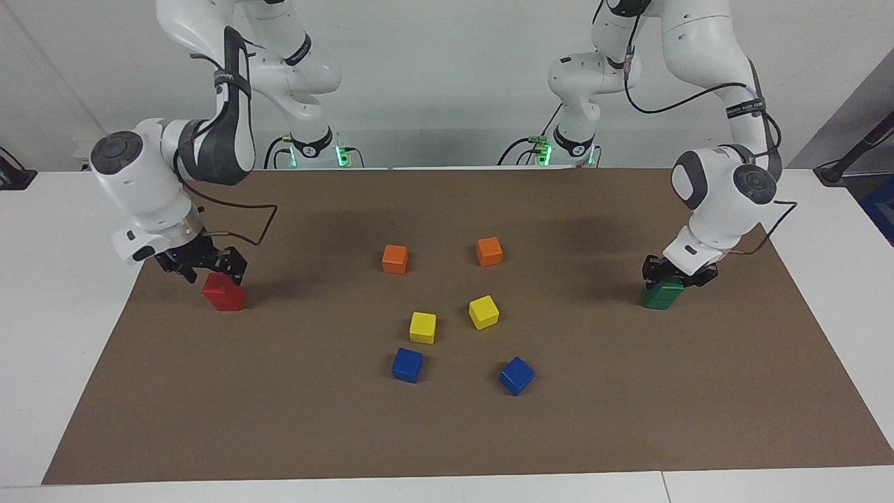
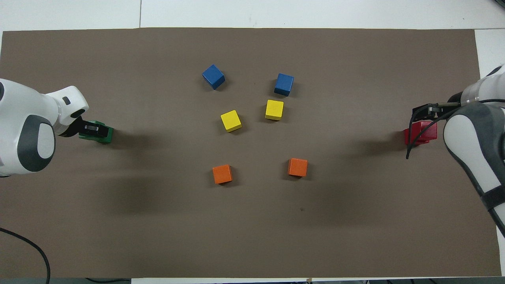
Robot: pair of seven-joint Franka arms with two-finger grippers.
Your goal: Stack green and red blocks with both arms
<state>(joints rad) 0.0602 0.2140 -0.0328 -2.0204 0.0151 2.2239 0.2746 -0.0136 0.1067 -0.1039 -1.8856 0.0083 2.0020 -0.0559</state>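
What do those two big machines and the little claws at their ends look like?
Both arms are made of rounded, glossy white segments with dark grey joint caps. A thin black cable loops along each one, held by a black strap with white lettering. Green lights glow at the bases. The left pincer and right pincer are small, black and two-fingered.
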